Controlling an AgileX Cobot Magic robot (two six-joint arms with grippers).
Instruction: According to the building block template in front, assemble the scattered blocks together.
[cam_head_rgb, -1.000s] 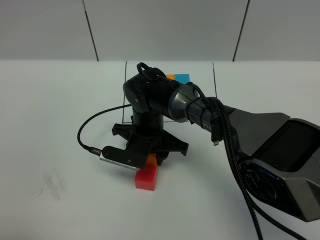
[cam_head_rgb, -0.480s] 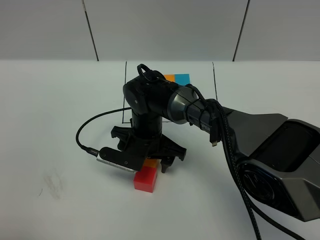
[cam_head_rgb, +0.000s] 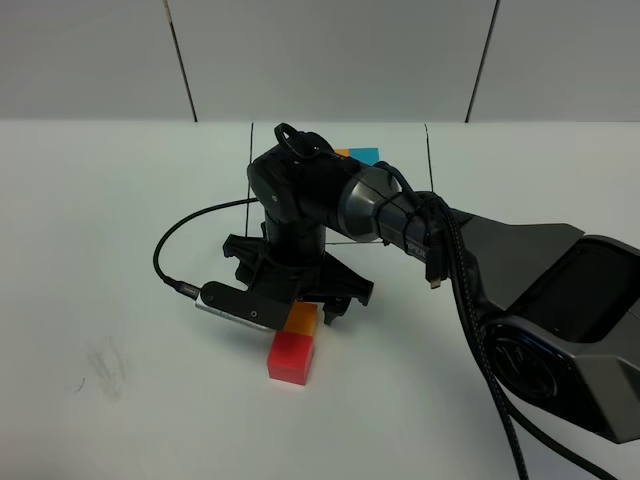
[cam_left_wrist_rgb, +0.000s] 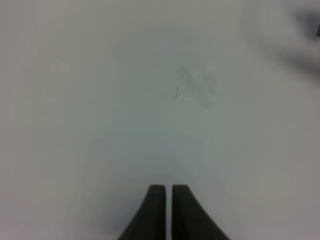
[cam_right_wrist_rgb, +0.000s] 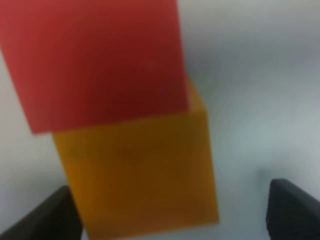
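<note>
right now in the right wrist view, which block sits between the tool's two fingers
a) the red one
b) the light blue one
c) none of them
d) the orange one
d: the orange block lies between the fingers of the open right tool, with the red block touching it just beyond them.

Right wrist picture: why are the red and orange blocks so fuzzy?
Right wrist view: red block and orange block fill the frame, likely too close to focus. Left wrist view: also soft, the table hazy. Exterior high view: sharp, evenly lit.
</note>
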